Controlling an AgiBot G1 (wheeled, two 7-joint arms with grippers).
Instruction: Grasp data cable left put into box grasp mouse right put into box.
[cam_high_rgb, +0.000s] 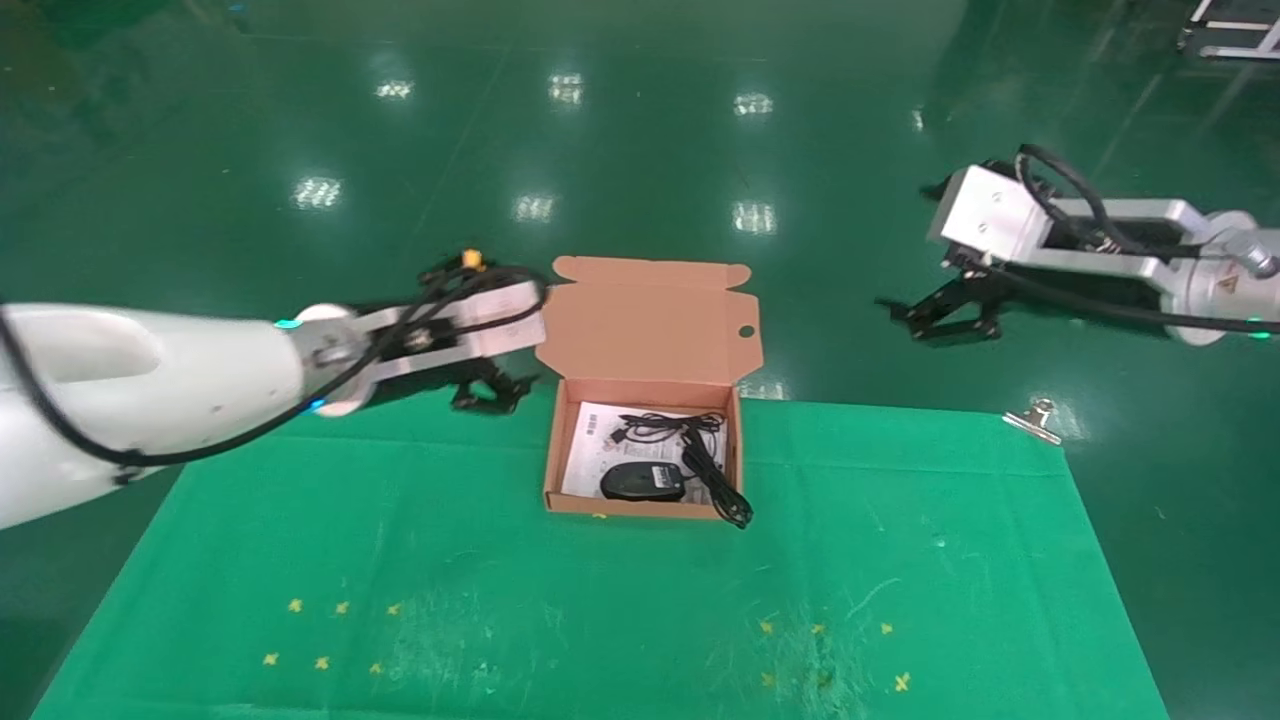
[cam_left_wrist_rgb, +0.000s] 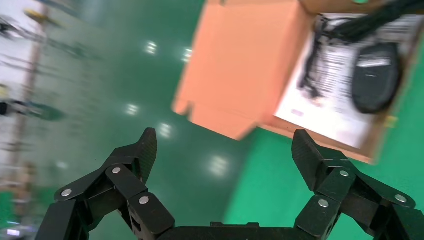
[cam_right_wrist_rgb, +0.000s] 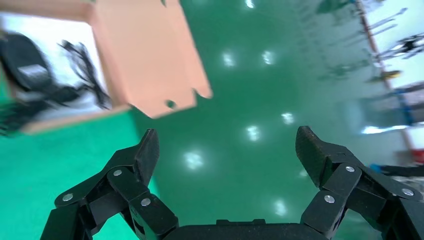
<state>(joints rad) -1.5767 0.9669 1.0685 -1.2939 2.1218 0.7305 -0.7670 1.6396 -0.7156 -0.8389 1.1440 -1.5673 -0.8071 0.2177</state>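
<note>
The salmon-orange box (cam_high_rgb: 553, 455) stands open on the green cloth, its flap lid (cam_high_rgb: 650, 320) upright at the back. Inside, on the white sheet, lies the black mouse (cam_high_rgb: 642, 481) with its thin cord (cam_high_rgb: 660, 428) coiled behind it. The data cable (cam_high_rgb: 715, 480) lies along the box's right wall, one end hanging over the front right corner. My left gripper (cam_high_rgb: 490, 392) is open and empty, left of the box beyond the table's far edge. My right gripper (cam_high_rgb: 940, 318) is open and empty, far right of the box above the floor. The left wrist view shows the flap lid (cam_left_wrist_rgb: 240, 65) and mouse (cam_left_wrist_rgb: 375, 75).
A silver binder clip (cam_high_rgb: 1035, 418) sits at the cloth's far right corner. Small yellow cross marks (cam_high_rgb: 320, 662) dot the near part of the green cloth (cam_high_rgb: 900, 560). Shiny green floor surrounds the table. A metal frame (cam_high_rgb: 1235, 30) stands far off at the back right.
</note>
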